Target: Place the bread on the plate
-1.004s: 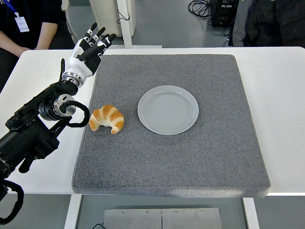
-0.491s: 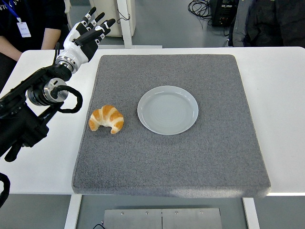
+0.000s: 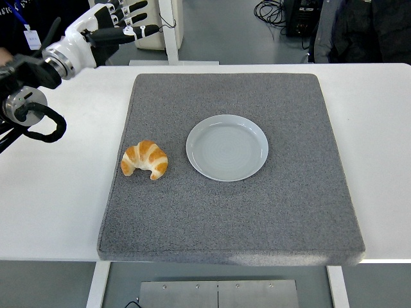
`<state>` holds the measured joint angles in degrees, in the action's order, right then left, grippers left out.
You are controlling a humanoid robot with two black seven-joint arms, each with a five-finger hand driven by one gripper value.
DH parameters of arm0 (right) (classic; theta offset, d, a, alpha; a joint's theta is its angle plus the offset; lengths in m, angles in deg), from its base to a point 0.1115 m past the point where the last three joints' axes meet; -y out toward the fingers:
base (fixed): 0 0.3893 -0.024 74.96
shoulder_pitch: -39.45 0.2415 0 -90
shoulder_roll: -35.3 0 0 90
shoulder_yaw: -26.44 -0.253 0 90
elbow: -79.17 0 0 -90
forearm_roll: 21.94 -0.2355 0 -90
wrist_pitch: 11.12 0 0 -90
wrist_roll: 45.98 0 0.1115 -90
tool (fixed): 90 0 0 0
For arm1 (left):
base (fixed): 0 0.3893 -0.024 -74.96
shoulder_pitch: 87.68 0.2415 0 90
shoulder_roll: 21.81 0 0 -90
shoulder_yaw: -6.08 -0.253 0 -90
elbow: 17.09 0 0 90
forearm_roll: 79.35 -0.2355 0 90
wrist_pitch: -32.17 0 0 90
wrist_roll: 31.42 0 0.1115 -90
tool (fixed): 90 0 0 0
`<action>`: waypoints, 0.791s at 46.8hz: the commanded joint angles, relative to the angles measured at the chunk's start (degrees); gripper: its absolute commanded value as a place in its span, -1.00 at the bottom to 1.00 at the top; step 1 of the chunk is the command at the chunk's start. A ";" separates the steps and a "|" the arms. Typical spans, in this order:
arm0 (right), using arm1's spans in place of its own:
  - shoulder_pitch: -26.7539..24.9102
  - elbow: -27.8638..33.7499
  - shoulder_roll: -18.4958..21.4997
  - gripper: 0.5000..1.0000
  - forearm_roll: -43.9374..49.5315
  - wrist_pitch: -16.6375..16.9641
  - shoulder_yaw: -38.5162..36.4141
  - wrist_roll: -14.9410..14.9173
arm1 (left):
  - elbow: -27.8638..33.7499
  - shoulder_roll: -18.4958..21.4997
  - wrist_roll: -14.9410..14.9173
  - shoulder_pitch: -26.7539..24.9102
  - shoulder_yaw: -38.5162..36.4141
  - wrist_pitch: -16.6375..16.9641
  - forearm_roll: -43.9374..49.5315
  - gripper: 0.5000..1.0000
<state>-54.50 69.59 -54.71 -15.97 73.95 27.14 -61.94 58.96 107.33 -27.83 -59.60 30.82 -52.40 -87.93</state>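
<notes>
The left hand (image 3: 115, 24) was held high at the far left, fingers spread, nothing in it. The bread (image 3: 144, 160) lay on the grey mat (image 3: 270, 218), just left of the plate (image 3: 227, 147). No grab was started; the hand must be brought down first.

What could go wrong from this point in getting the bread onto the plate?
1. The left hand is raised at the far left corner with fingers spread, well away from the croissant, so a long reach could land off target.
2. The croissant lies near the grey mat's left edge; a clumsy touch might push it off.
3. The plate sits loose and close by, so a sweeping arm could nudge it.
</notes>
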 commanded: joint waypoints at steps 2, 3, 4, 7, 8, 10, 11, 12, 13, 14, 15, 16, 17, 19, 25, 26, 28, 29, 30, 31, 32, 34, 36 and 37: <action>0.00 0.08 0.00 1.00 0.00 0.00 0.00 -0.04 | 1.64 3.04 -0.69 -5.66 -9.16 -0.42 -1.52 0.86; 0.00 -0.01 0.00 1.00 0.00 -0.08 0.00 -0.04 | 1.90 3.48 -0.69 -6.89 -11.18 -0.51 -2.31 0.86; 0.09 -0.01 0.00 1.00 0.00 0.00 0.00 -0.04 | 1.99 3.91 -0.69 -8.03 -13.11 -0.60 -3.28 0.86; 0.00 0.08 0.00 1.00 0.00 0.00 0.00 -0.04 | 2.17 5.23 -0.69 -10.85 -18.21 -0.77 -6.53 0.86; 0.00 -0.01 0.00 1.00 0.00 0.00 0.00 -0.04 | 2.17 5.59 -0.69 -11.38 -19.62 -0.86 -7.76 0.86; 0.00 0.08 0.00 1.00 0.00 0.00 0.00 -0.04 | 2.34 5.85 -0.69 -12.69 -22.17 -1.30 -10.48 0.86; 0.00 0.08 0.00 1.00 0.00 0.00 0.00 -0.04 | 2.61 6.03 -0.69 -13.22 -23.23 -1.65 -11.97 0.86; 0.00 0.08 0.00 1.00 0.00 0.00 0.00 -0.04 | 2.87 6.29 -0.69 -13.75 -24.11 -2.09 -13.47 0.86; 0.09 0.08 0.00 1.00 0.00 0.00 0.00 -0.04 | 3.22 6.55 -0.69 -14.10 -25.08 -2.53 -14.79 0.86; 0.00 0.08 0.00 1.00 0.00 0.00 0.00 -0.04 | 3.75 6.99 -0.69 -14.28 -25.70 -3.05 -16.28 0.86; 0.00 0.08 0.00 1.00 0.00 0.00 0.00 -0.04 | 4.36 7.52 -0.69 -14.37 -26.14 -3.58 -17.60 0.86; 0.09 0.08 0.00 1.00 0.00 0.00 0.00 -0.04 | 5.06 7.96 -0.69 -14.37 -26.49 -4.19 -18.92 0.86; 0.00 0.08 0.00 1.00 0.00 0.00 0.00 -0.04 | 5.85 8.31 -0.69 -14.37 -26.67 -4.81 -20.32 0.86; 0.09 0.08 0.00 1.00 0.00 -0.08 0.00 -0.04 | 7.52 9.19 -0.69 -14.20 -26.84 -5.69 -22.79 0.86; 0.00 0.08 0.00 1.00 -0.08 -0.08 0.00 -0.04 | 11.13 10.77 -0.69 -13.67 -26.93 -6.48 -28.85 0.86; 0.00 0.08 0.00 1.00 0.00 -0.08 0.00 -0.04 | 11.40 10.86 -0.69 -13.67 -26.93 -6.48 -29.65 0.86; 0.09 0.08 0.00 1.00 0.00 -0.08 0.00 -0.04 | 11.84 11.12 -0.69 -13.58 -27.37 -6.48 -31.23 0.86; 0.09 0.08 0.00 1.00 0.00 -0.08 0.00 -0.04 | 11.92 11.30 -0.69 -13.58 -27.81 -6.48 -31.93 0.86; 0.00 0.08 0.00 1.00 0.00 -0.08 0.00 -0.04 | 11.93 11.39 -0.69 -13.58 -28.16 -6.48 -32.72 0.86; 0.09 0.08 0.00 1.00 0.00 -0.08 0.00 -0.04 | 11.93 11.56 -0.69 -13.58 -28.51 -6.48 -33.43 0.86; 0.09 0.08 0.00 1.00 -0.08 -0.08 0.00 -0.04 | 11.93 11.65 -0.69 -13.58 -28.78 -6.48 -34.30 0.86; 0.09 0.08 0.00 1.00 0.00 -0.08 0.00 -0.04 | 11.93 11.74 -0.61 -13.49 -29.30 -6.48 -35.97 0.86; 0.09 0.08 0.00 1.00 0.00 -0.08 0.00 -0.04 | 12.01 12.00 -0.43 -13.23 -29.92 -6.40 -37.56 0.86; 0.09 0.08 0.00 1.00 0.00 -0.08 0.00 -0.04 | 12.01 12.09 -0.34 -12.97 -30.18 -6.40 -38.35 0.86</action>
<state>-54.43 69.68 -54.71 -15.97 73.86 27.14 -61.97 70.93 119.11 -28.43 -73.04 1.45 -58.87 -123.98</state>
